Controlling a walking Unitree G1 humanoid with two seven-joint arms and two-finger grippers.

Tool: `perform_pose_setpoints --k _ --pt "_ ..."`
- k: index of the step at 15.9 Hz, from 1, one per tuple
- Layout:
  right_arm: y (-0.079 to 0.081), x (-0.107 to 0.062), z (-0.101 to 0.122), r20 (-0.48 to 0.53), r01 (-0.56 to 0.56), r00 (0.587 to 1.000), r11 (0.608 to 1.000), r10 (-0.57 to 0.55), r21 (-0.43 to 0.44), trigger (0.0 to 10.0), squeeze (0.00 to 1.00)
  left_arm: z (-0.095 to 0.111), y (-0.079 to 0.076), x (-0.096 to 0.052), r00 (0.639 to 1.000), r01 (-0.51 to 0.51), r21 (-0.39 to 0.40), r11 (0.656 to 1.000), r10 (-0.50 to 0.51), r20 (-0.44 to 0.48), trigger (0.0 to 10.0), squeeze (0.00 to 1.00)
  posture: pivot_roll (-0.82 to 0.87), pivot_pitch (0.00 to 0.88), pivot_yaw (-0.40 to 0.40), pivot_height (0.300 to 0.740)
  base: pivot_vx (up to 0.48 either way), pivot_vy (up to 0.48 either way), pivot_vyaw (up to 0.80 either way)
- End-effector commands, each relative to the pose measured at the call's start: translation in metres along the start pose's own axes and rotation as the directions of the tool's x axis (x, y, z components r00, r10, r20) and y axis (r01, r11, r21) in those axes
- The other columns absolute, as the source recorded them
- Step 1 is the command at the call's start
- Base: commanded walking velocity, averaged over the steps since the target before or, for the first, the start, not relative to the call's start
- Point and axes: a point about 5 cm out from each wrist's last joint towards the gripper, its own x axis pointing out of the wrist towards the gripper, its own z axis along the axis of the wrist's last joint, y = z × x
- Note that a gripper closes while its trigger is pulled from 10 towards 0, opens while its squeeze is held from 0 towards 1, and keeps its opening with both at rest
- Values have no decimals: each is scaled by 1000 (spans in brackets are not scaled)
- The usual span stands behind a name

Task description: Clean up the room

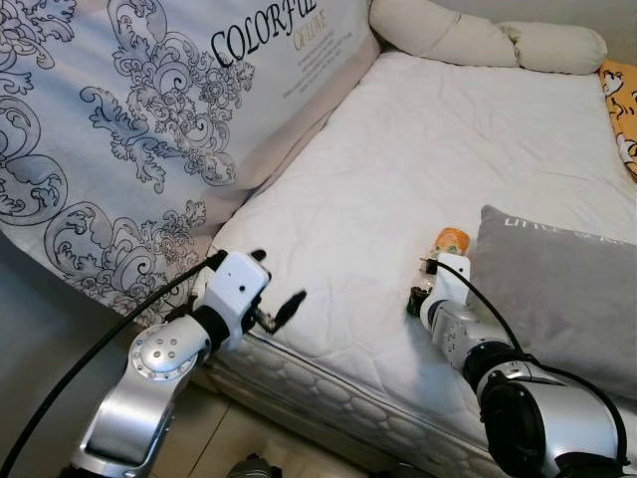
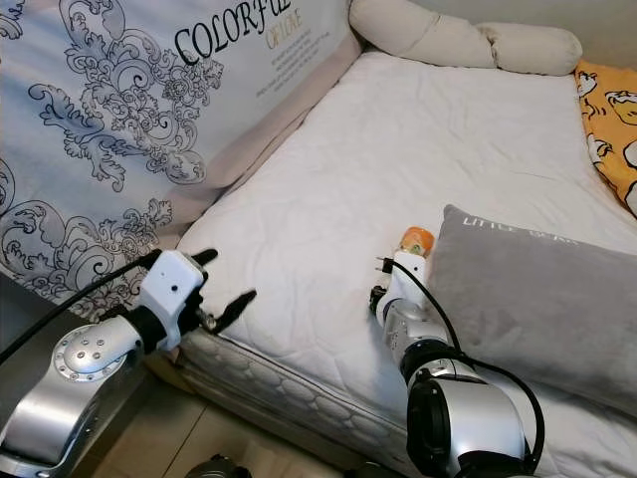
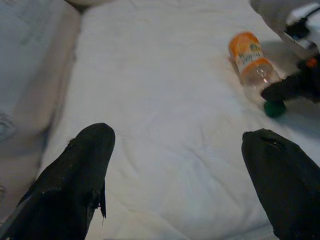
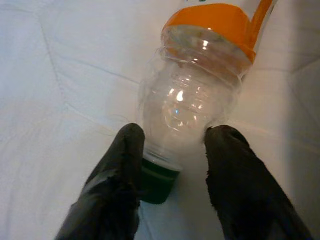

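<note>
Right wrist view: right gripper (image 4: 172, 150) jaws spread, straddling neck of empty plastic bottle (image 4: 200, 85) lying on the bed (image 1: 398, 159), not yet pinched. Left gripper (image 3: 177, 165) jaws spread, well apart from it. Cleanup looks barely started; bottle unlifted.

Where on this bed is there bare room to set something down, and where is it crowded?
Free: the broad white mattress stretch between the patterned quilt and the grey pillow, up to the cream bolsters. Crowded: beside that pillow, where the right gripper straddles the bottle. The open left gripper hovers at the near edge.
</note>
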Motion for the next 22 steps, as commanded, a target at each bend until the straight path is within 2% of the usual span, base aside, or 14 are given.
perform_pose_setpoints --k 1,2,4,6,8,10,13,14,15,16,17,18,19,22 --pt "1 0 1 13 -7 1000 1000 7 -11 0 0 -5 5 -2 999 -44 1 999 44 -15 10000 1000 147 31 43 740 0 0 0" --pt "1 0 2 20 -11 1000 1000 11 -16 0 0 -6 6 -2 998 -57 -6 998 57 -22 10000 1000 147 31 43 740 0 0 0" --pt "10 -1 9 101 -122 985 982 137 -143 0 0 -10 6 -1 991 -133 -49 990 134 -1 10000 1000 112 3 41 740 0 0 0" --pt "16 -4 12 171 -200 963 977 209 -69 0 0 -13 6 -1 988 -152 -83 985 153 4 10000 1000 79 0 56 740 0 0 0" --pt "16 -6 14 222 -228 947 972 233 -52 0 0 -14 7 -2 987 -159 -92 983 161 8 10000 1000 66 0 62 740 0 0 0" --pt "15 -17 16 371 -263 882 957 290 -123 0 0 -18 8 -4 978 -209 -133 969 210 -9 10000 1000 44 0 74 740 0 0 0" --pt "12 -29 14 443 -248 850 958 287 -145 0 0 -22 10 -6 967 -252 -160 954 243 -75 10000 1000 19 0 84 740 0 0 0" --pt "12 -33 12 424 -248 860 958 285 -141 7647 0 -24 10 -6 958 -275 -161 948 256 -131 10000 1000 15 0 86 740 0 0 0" --pt "13 -34 10 392 -250 871 954 295 -165 9569 0 -24 11 -5 952 -286 -127 950 267 -146 10000 1000 12 0 82 740 0 0 0" --pt "16 -37 11 392 -263 865 948 313 -178 10000 0 -22 11 -3 955 -282 -113 953 267 -131 10000 1000 12 0 80 740 0 0 0" --pt "20 -35 12 379 -255 873 950 306 -180 10000 388 -18 12 0 958 -283 -66 957 279 -64 10000 1000 18 0 71 740 0 0 0" --pt "22 -34 13 369 -248 880 952 299 -181 10000 388 -16 12 0 959 -282 -53 958 280 -43 10000 1000 20 0 68 740 0 0 0" --pt "25 -28 16 343 -209 903 962 259 -177 10000 1000 -14 13 0 953 -303 -3 953 303 -2 10000 1000 27 0 62 740 0 0 0" --pt "39 -19 34 290 -153 935 970 204 -188 10000 1000 -14 7 -3 977 -209 -53 976 207 -49 10000 1000 47 0 40 740 0 0 0"
